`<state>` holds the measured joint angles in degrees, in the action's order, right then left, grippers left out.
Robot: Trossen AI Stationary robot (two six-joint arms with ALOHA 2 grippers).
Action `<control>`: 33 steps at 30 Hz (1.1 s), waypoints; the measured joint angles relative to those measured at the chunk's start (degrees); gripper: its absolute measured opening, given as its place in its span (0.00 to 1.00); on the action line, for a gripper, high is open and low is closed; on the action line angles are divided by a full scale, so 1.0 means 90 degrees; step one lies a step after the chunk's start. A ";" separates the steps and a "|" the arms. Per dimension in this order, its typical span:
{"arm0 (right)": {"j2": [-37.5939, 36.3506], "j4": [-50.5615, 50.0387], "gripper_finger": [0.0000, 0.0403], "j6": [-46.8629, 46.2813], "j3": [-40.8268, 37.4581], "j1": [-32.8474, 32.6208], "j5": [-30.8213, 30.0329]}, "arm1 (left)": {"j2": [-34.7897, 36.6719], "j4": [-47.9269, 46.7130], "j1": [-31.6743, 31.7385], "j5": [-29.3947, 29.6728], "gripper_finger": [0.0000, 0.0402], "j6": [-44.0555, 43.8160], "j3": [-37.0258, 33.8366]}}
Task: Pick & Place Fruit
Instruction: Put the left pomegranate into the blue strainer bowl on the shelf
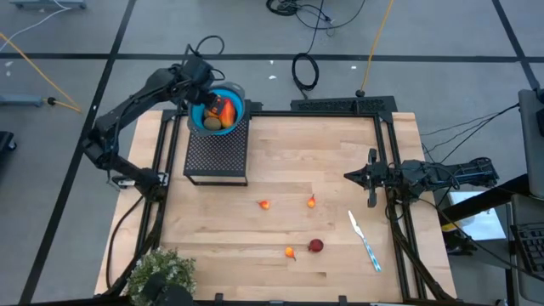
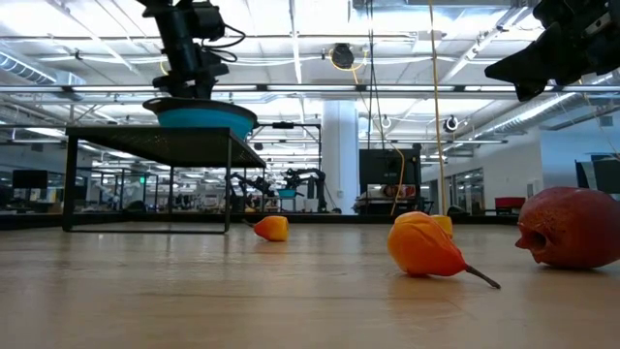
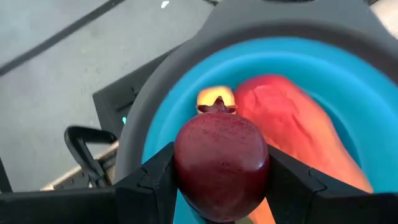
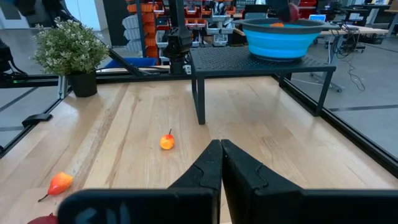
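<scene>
A blue bowl [image 1: 236, 105] with a grey rim stands on a black mesh stand [image 1: 217, 153] at the table's far left. In it lie a red-orange oblong [image 3: 292, 124], an olive-brown oval [image 1: 212, 124] and a small yellow piece [image 3: 216, 98]. My left gripper [image 3: 221, 186] hovers over the bowl [image 3: 323, 68], shut on a dark red ball [image 3: 221, 165]. A second dark red ball [image 1: 316, 246] and three tiny orange bits [image 1: 264, 205] [image 1: 311, 201] [image 1: 291, 252] rest on the table. My right gripper [image 1: 350, 176] is shut and waits by the right edge. My left gripper pinches the dark red ball between its two fingers [image 3: 155, 180], one on each side of the ball's body [image 3: 186, 168]. The fingers come from above, pointing down into the bowl. The ball is lifted clear above the bowl's contents, its crown [image 3: 217, 107] pointing away from the wrist.
A slim white and blue utensil [image 1: 364, 240] lies near the right edge. A bushy green plant [image 1: 161, 274] stands at the near left corner. Black rails frame the table. Bare wood stretches between the stand and the scattered fruit.
</scene>
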<state>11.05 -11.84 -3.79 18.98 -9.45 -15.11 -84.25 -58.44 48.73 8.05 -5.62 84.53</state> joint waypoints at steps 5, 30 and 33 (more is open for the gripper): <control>0.0000 0.0000 0.00 0.0000 -0.0002 0.0000 0.0000 | -0.0002 0.0129 0.0000 0.0002 0.46 0.0100 0.0000; 0.0000 0.0000 0.00 0.0000 -0.0002 -0.0002 0.0002 | -0.0369 0.0171 0.0000 0.0002 0.53 0.0123 0.0000; 0.0000 0.0000 0.00 0.0000 0.0000 0.0000 0.0002 | -0.0369 0.0168 0.0000 0.0002 0.58 0.0116 0.0000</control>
<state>11.05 -11.84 -3.79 18.98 -9.45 -15.09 -87.57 -56.93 48.73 8.08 -4.57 84.53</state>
